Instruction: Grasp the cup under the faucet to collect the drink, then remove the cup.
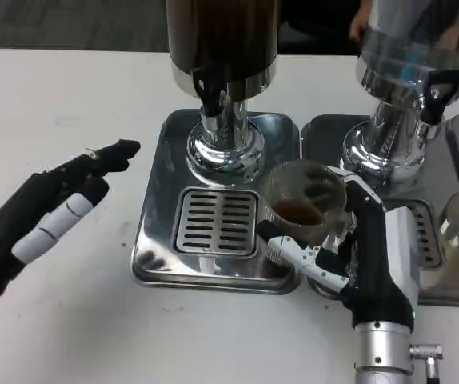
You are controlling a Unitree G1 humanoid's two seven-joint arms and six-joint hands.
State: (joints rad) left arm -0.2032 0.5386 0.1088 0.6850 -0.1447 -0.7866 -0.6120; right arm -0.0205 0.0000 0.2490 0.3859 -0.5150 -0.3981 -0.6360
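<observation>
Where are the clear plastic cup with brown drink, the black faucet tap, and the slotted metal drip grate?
clear plastic cup (303,194), head view, on its rim
black faucet tap (211,94), head view, on its spout
slotted metal drip grate (217,222), head view, on its middle slots

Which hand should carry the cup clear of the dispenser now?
Right. The right hand already grips the clear plastic cup holding brown drink, beside the slotted drip grate. The left hand hovers open, apart.

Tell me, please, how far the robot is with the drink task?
Collecting looks done: the cup already holds some brown drink. In hand: the right hand grips the cup, to the right of the drip grate, away from the faucet. Left: setting it down. The left hand waits, open.
</observation>
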